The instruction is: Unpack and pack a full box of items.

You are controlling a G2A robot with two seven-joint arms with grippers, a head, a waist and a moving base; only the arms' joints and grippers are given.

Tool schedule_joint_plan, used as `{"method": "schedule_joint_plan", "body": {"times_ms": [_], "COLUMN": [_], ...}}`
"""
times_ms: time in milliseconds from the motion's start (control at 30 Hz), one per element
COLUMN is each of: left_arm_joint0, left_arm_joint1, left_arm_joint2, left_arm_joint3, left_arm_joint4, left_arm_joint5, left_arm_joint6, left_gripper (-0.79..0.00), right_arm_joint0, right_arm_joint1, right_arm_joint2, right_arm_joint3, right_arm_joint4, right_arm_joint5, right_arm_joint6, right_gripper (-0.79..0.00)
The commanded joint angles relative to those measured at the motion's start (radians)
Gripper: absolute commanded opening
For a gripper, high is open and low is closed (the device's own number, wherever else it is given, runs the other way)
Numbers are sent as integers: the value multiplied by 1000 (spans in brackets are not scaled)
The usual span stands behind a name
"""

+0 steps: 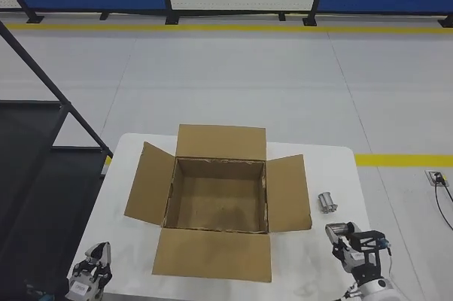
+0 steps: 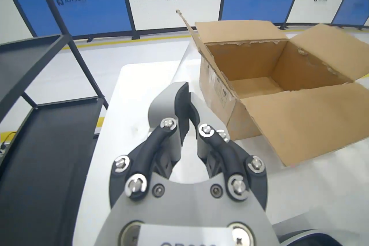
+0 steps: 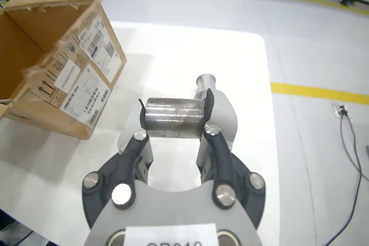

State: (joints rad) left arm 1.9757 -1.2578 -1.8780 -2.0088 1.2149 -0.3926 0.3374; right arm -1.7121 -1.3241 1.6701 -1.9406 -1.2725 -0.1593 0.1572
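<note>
Box [image 1: 217,203] sat open in the middle of the white tabletop [image 1: 332,165], with its four flaps folded outward and its brown floor in plain sight from above. The right tool [image 3: 175,107] was clamped on a short steel cylinder [image 3: 173,121], held crosswise by its ends. It hung above the near right part of the tabletop, apart from the box's labelled side. Just beyond this tool a second metal piece, a small spool [image 3: 206,81], rested on the tabletop. The spool was beside the right flap but not touching it. The left tool [image 2: 186,103] hung over the near left corner of the tabletop, drawn in to a thin slit. A black rack [image 2: 43,129] stood off the tabletop's left edge. A cable [image 3: 350,137] lay on the floor to the right.
</note>
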Motion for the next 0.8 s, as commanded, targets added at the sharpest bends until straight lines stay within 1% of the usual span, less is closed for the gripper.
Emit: {"method": "schedule_joint_plan", "body": {"times_ms": [0, 233, 300, 433, 600, 767], "left_arm_joint0": [2, 2, 2, 2, 2, 2], "left_arm_joint1": [0, 0, 0, 0, 0, 0], "left_arm_joint2": [2, 2, 2, 2, 2, 2], "left_arm_joint3": [-13, -13, -13, -13, -13, -13], "left_arm_joint4": [-3, -3, -3, -3, -3, -3], "left_arm_joint5": [-6, -6, -6, -6, -6, -6], "left_arm_joint6": [-14, -14, -14, -14, -14, -14], "left_gripper": [0, 0, 0, 0, 0, 0], "right_arm_joint0": [-4, -4, 9, 78, 181, 265], "right_arm_joint1": [0, 0, 0, 3, 6, 5], "right_arm_joint2": [0, 0, -11, -33, -41, -64], "right_arm_joint3": [-3, -3, 18, 103, 241, 350], "right_arm_joint4": [-5, -5, -18, -42, -31, -37], "right_arm_joint5": [1, 1, 12, 3, -2, 20], "right_arm_joint6": [-23, -23, -11, 40, 93, 98], "right_gripper": [-785, -785, -785, -785, -785, -785]}}
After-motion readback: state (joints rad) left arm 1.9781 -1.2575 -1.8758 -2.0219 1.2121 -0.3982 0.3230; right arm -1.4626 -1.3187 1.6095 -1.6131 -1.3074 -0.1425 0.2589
